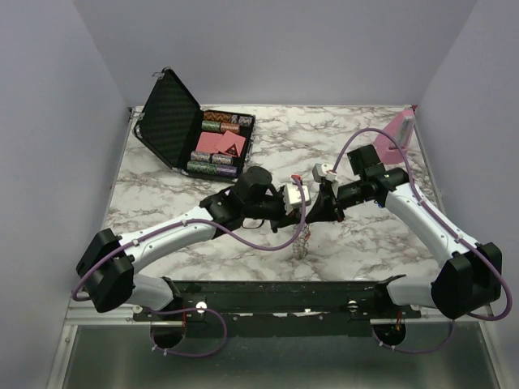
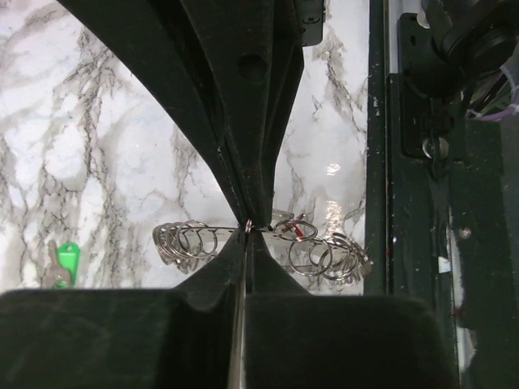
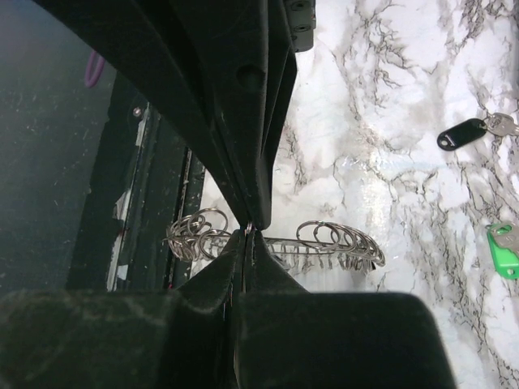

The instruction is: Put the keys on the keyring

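My two grippers met tip to tip over the front middle of the marble table (image 1: 146, 194), close to the black rail (image 1: 284, 290) along the near edge. Walls closed in on the left, right and back. The open black case (image 1: 174, 113) of chips took the far left corner and the pink stand (image 1: 401, 128) the far right one. Bare marble lay to either side of my arms and ahead of them, between case and stand.

The keyring (image 2: 185, 241) looked like a string of thin silvery rings, overlapping one another and bunched in small clusters toward its ends. From above it hung as a short limp strand beneath the tips; whether it touched the marble I could not tell.

My left gripper (image 2: 246, 235) was clenched on the keyring, its fingers pressed together with only a thin ring showing between them, and the rings ran out on both sides of the pinch. My right gripper (image 3: 247, 237) was clamped on the same chain at nearly the same spot, facing the left one. The green-headed key (image 3: 503, 251) and the black-headed key (image 3: 458, 134) lay flat on the marble, well apart from the chain and from both sets of fingers.
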{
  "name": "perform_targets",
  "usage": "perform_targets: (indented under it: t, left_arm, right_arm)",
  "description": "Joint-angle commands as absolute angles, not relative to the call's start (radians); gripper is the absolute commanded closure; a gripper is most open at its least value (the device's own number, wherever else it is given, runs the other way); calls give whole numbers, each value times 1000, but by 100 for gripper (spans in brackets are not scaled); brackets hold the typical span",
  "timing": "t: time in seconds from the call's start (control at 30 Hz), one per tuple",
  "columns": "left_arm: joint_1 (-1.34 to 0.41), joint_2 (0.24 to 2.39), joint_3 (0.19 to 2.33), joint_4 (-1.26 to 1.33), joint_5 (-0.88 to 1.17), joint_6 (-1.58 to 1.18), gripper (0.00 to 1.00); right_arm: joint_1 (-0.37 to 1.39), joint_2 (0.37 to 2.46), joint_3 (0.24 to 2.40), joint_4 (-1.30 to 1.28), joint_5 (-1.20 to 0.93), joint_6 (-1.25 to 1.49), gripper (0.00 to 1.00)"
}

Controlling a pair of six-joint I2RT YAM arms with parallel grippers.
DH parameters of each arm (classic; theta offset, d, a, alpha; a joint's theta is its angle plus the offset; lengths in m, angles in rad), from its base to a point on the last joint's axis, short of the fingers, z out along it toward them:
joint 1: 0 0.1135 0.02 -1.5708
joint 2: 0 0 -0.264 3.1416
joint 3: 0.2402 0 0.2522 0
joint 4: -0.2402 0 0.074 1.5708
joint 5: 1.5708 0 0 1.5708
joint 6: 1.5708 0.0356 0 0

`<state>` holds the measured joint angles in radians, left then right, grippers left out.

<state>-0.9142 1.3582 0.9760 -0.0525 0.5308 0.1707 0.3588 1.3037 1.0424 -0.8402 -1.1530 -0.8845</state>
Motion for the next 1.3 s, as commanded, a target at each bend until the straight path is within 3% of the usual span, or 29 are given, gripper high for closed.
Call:
perform_targets:
  t: [0.0,0.1,0.2,0.33,0.6,0.87,1.27]
  left_arm:
    - [-920,1382,1012,-83,535,157,100]
    - [-920,1375,999,-71,522,130,100]
    - [-919,1330,928,-5,482,77,100]
    - [-911,1246,786,246,431,-81,100]
    - [-911,1203,559,699,312,-388,100]
    - [-913,1269,402,1189,235,-462,100]
    - [-916,1305,407,1224,262,-426,100]
  right_arm:
    - [364,1308,1069,-862,-1189,-896,96]
    - [364,1308,1069,-859,-1196,-891,93]
    - [364,1307,1072,-856,-1212,-876,83]
    - [362,1304,1072,-850,-1224,-862,73]
    - [351,1302,1065,-822,-1259,-821,63]
    - [347,1299,1031,-664,-1299,-634,61]
    - [336,1296,997,-531,-1298,-494,59]
